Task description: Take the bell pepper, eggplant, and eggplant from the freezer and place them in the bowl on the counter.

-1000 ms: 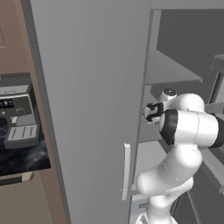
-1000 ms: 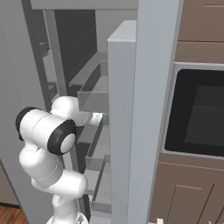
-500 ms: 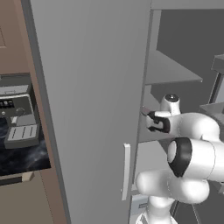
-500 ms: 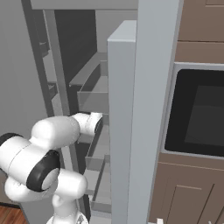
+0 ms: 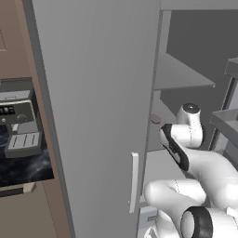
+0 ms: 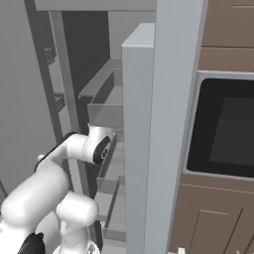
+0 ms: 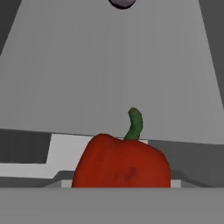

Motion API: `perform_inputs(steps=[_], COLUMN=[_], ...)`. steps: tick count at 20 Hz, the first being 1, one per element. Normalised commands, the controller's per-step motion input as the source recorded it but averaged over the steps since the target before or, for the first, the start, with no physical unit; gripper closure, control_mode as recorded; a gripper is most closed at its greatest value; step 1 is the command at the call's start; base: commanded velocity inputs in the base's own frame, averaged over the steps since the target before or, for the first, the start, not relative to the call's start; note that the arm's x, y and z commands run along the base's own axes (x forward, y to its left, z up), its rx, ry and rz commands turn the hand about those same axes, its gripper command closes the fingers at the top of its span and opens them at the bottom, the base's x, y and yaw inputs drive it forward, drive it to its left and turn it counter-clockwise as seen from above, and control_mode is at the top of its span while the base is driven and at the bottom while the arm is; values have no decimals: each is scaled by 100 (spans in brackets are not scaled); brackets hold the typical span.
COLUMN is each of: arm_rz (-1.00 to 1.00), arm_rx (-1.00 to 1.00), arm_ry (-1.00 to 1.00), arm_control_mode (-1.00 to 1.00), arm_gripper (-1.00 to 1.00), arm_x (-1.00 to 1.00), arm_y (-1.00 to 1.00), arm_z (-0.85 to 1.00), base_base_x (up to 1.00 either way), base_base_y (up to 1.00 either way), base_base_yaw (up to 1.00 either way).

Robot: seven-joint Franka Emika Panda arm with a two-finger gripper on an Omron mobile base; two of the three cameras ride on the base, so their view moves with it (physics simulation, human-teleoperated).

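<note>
Freezer door stands open; in the left base view its flat grey face runs across the middle of the frame, with the slim white handle low on it. Grey inner shelves show to the right of the door edge. The white arm reaches from lower right into the freezer interior at mid-shelf height, wrist turned in toward the cavity. A small reddish patch sits just beside the door edge, next to the wrist; too small to identify.

Right base view: arm enters from lower left, forearm passing into the freezer between the shelves and a grey drawer-like bin. A built-in oven with dark glass sits to the right in taupe cabinetry.

Hand view: red bell pepper with a green stem, upright, low and centre in the frame, very near the camera. It is held in the gripper, clear of the grey freezer shelf. At the top edge, far back on that shelf, a dark purple rounded object is cut off by the frame; possibly an eggplant, cannot confirm.

Jaws: clamped on the pepper.

Left of the door: black marbled worktop carrying a coffee machine.
</note>
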Motion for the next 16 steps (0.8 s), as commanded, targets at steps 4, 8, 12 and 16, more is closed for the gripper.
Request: perform_inputs(steps=[4,8,12,16], arm_rz=[0,-3,-5,-2], arm_rx=[-1,0,6,12], arm_ry=[1,4,3,0], arm_control_mode=[-100,-100,-100,-100], arm_gripper=[100,100,100,100], arm_x=[-71,-98,-100,-64], arm_y=[23,6,1,28], arm_z=[70,83,79,73], base_base_x=[0,0,0,0], base_base_y=[0,0,0,0], base_base_yaw=[0,0,0,0])
